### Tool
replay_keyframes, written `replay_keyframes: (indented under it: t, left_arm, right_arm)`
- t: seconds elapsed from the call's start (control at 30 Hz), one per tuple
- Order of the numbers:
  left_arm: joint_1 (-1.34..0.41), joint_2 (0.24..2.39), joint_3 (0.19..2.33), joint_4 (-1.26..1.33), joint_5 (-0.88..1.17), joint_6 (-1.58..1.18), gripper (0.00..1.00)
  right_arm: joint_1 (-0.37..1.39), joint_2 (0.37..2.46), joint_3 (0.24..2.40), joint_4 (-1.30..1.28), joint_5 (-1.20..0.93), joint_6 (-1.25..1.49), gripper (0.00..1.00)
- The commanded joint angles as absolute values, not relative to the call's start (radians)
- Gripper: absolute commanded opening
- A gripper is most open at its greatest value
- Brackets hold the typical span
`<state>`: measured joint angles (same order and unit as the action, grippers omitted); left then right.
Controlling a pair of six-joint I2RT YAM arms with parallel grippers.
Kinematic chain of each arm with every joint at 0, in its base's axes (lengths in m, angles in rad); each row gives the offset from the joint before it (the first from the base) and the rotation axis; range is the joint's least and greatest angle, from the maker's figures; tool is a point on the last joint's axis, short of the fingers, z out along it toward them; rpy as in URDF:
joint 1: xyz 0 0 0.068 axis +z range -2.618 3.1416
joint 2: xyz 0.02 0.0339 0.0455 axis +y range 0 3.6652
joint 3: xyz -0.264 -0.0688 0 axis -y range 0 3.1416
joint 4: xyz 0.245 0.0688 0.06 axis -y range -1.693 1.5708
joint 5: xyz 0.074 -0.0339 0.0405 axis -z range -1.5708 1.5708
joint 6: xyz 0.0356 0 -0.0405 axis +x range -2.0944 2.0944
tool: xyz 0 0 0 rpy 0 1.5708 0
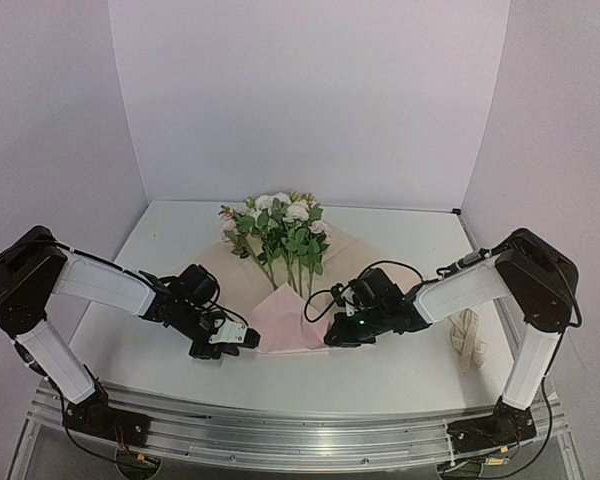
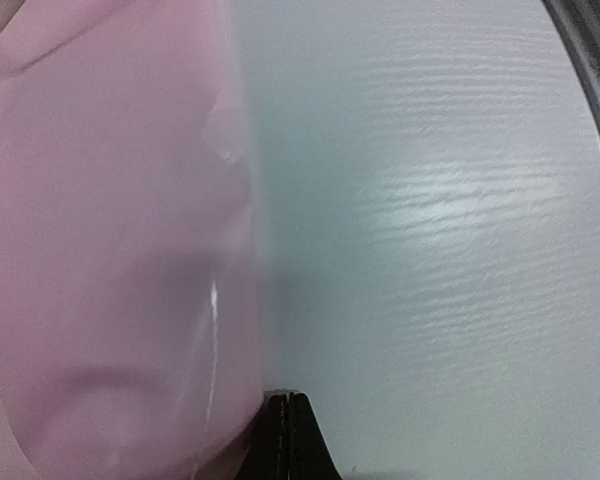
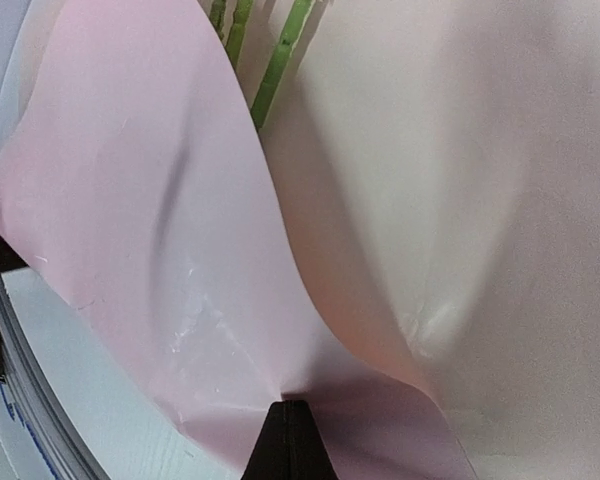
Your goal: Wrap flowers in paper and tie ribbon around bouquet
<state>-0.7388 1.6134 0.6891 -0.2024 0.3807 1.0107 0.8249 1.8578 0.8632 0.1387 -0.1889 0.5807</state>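
The flowers [image 1: 280,222] lie at the table's middle back on the pink paper [image 1: 280,318], blooms away from me. The sheet's near part is folded up over the stems. My left gripper [image 1: 248,340] sits at the fold's near left corner. In the left wrist view its jaws [image 2: 287,398] are shut, the edge of the paper [image 2: 110,250] beside the tips. My right gripper [image 1: 332,338] is at the near right corner, shut on the paper [image 3: 150,200], with creases spreading from its tips [image 3: 298,402]. Green stems [image 3: 275,70] show past the lifted flap.
The cream ribbon [image 1: 468,338] lies bunched on the white table [image 1: 400,380] to the right, beside my right forearm. White walls close in the back and both sides. A metal rail runs along the near edge under the arm bases.
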Motion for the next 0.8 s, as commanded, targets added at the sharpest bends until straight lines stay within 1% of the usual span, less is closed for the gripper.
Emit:
replay_keyframes:
  t: [0.0, 0.1, 0.2, 0.3, 0.33, 0.37, 0.4, 0.43, 0.47, 0.57, 0.63, 0.77]
  left_arm:
    - [-0.648, 1.581, 0.632, -0.379, 0.331, 1.087, 0.0]
    - [-0.624, 1.47, 0.621, -0.502, 0.416, 1.169, 0.03]
    - [-0.644, 1.392, 0.668, -0.539, 0.527, 1.224, 0.15]
    - [-0.717, 1.409, 0.766, -0.507, 0.565, 1.221, 0.25]
    - [-0.736, 1.438, 0.811, -0.495, 0.58, 1.2, 0.27]
    - [-0.75, 1.467, 0.854, -0.473, 0.601, 1.172, 0.27]
    - [-0.761, 1.508, 0.905, -0.445, 0.607, 1.123, 0.24]
    - [-0.773, 1.546, 0.94, -0.396, 0.6, 1.081, 0.18]
    - [-0.78, 1.595, 0.974, -0.368, 0.579, 1.051, 0.14]
    - [-0.78, 1.718, 1.024, -0.334, 0.476, 1.058, 0.09]
    - [-0.764, 1.765, 1.002, -0.313, 0.431, 1.112, 0.07]
    - [-0.746, 1.766, 0.936, -0.314, 0.433, 1.189, 0.07]
  right_arm:
    - [0.823, 1.89, 0.809, -0.01, -0.154, 0.579, 0.0]
    - [0.824, 1.892, 0.816, -0.026, -0.155, 0.577, 0.0]
    - [0.822, 1.891, 0.824, -0.03, -0.154, 0.575, 0.0]
    - [0.823, 1.89, 0.831, -0.04, -0.156, 0.572, 0.0]
    - [0.823, 1.89, 0.834, -0.044, -0.157, 0.569, 0.0]
    - [0.823, 1.891, 0.836, -0.047, -0.157, 0.567, 0.0]
    - [0.823, 1.889, 0.836, -0.05, -0.156, 0.567, 0.0]
    - [0.823, 1.889, 0.836, -0.052, -0.153, 0.567, 0.0]
    - [0.823, 1.888, 0.835, -0.053, -0.153, 0.568, 0.0]
    - [0.823, 1.887, 0.833, -0.055, -0.149, 0.568, 0.0]
    - [0.823, 1.891, 0.833, -0.055, -0.149, 0.569, 0.0]
    - [0.823, 1.899, 0.834, -0.057, -0.152, 0.566, 0.0]
